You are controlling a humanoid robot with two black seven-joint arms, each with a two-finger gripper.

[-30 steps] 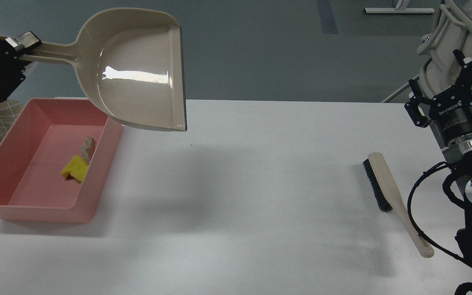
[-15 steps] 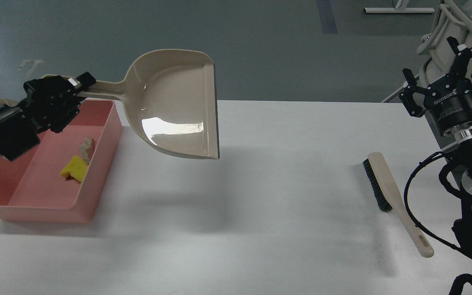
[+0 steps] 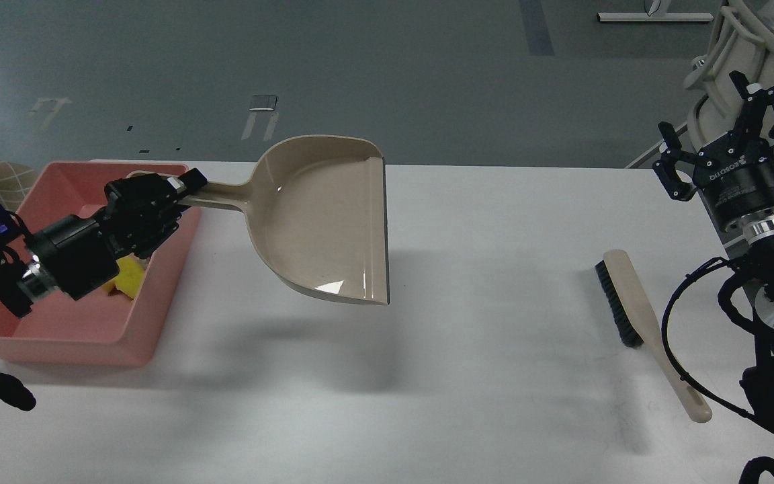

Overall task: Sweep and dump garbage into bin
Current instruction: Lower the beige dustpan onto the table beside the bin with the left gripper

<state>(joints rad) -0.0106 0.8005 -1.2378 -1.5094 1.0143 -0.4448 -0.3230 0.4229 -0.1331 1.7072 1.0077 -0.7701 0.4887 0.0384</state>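
My left claw (image 3: pixel 182 188) is clamped on the long handle of the beige plastic dustpan (image 3: pixel 326 222), holding it in the air above the white table (image 3: pixel 467 376), just off the right wall of the shallow salmon-pink plastic tub (image 3: pixel 84 336) at the table's left edge. The pan looks empty, a glint of light near its front lip. The garbage sits in the tub: I can see most of the bright yellow spongy chunk (image 3: pixel 130 278) against the right wall, partly hidden behind my claw; the pale wedge slice I cannot find, likely behind the claw too.

My right claw (image 3: pixel 723 131) is held up at the table's back edge, at the far right, with fingers spread and nothing between them. The beige black-bristled brush (image 3: pixel 635 309) lies flat near the right edge, bristles facing left.

So the dump looks done, by my judgement. The dustpan is stiff, light, smooth plastic; the glossy handle could twist in the grip, so holding far down the handle near the scoop would steady it. The yellow scrap looks soft and weightless, and would bounce or blow rather than slide.
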